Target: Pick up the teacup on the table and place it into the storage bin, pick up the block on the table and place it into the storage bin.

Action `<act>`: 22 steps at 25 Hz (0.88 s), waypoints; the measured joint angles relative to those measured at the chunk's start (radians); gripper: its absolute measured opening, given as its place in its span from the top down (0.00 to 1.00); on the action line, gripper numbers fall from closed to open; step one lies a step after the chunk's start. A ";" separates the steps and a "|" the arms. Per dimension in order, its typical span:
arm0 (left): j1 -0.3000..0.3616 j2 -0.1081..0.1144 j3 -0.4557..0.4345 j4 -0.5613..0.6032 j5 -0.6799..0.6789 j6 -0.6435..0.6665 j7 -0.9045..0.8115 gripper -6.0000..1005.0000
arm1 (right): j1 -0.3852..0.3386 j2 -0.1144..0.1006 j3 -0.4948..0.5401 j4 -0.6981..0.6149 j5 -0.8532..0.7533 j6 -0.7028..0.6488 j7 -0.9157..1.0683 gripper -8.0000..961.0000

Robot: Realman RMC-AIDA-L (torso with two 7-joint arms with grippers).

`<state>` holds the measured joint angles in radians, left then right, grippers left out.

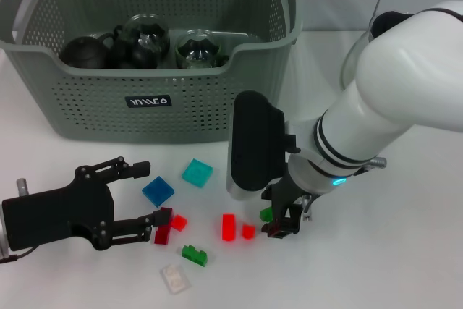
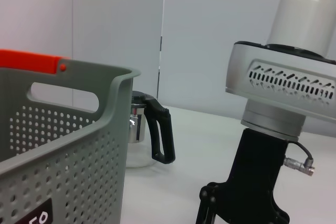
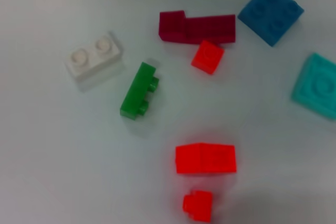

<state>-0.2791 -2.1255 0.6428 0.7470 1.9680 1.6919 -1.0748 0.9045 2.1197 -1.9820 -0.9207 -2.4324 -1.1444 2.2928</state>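
**Right gripper down among the blocks, bin behind**

The right gripper (image 1: 283, 223) stands low on the table (image 1: 405, 265), beside a small green block (image 1: 266, 214); whether its fingers are open or closed I cannot tell; a long red block (image 1: 228, 227) and a small red block (image 1: 248, 231) lie just to its left. The left gripper (image 1: 148, 193) rests by the blue block (image 1: 158, 191), fingers spread wide (holding nothing). The storage bin (image 1: 145, 103) sits behind, dark teaware and 2 glass pots inside.

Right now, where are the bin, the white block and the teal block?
bin (image 1: 87, 103), head view, front wall.
white block (image 1: 174, 278), head view, top face.
teal block (image 1: 197, 173), head view, top face.
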 joint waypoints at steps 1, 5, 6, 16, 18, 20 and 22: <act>0.000 0.000 0.000 0.000 0.000 0.000 0.000 0.17 | 0.000 0.000 -0.004 -0.001 0.000 0.002 0.006 0.41; 0.000 0.001 -0.008 0.000 -0.003 0.000 -0.002 0.17 | 0.002 -0.001 -0.006 -0.001 0.001 0.000 0.019 0.43; 0.000 0.001 -0.010 0.000 -0.003 0.000 -0.001 0.17 | 0.004 -0.002 -0.006 -0.001 0.001 -0.004 0.022 0.43; 0.004 0.006 -0.012 0.000 -0.003 0.010 -0.003 0.17 | 0.005 -0.010 0.014 -0.040 -0.001 -0.075 0.045 0.72; 0.008 0.007 -0.012 0.000 -0.005 0.012 -0.003 0.17 | 0.000 -0.014 0.046 -0.065 -0.001 -0.107 0.048 0.75; 0.012 0.007 -0.012 0.002 -0.007 0.014 -0.002 0.17 | -0.009 -0.017 0.091 -0.093 -0.001 -0.148 0.047 0.78; 0.015 0.007 -0.013 0.003 -0.008 0.015 0.000 0.17 | -0.021 -0.018 0.150 -0.127 -0.002 -0.202 0.038 0.81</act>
<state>-0.2644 -2.1185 0.6300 0.7498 1.9601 1.7064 -1.0746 0.8836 2.1014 -1.8324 -1.0481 -2.4346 -1.3463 2.3305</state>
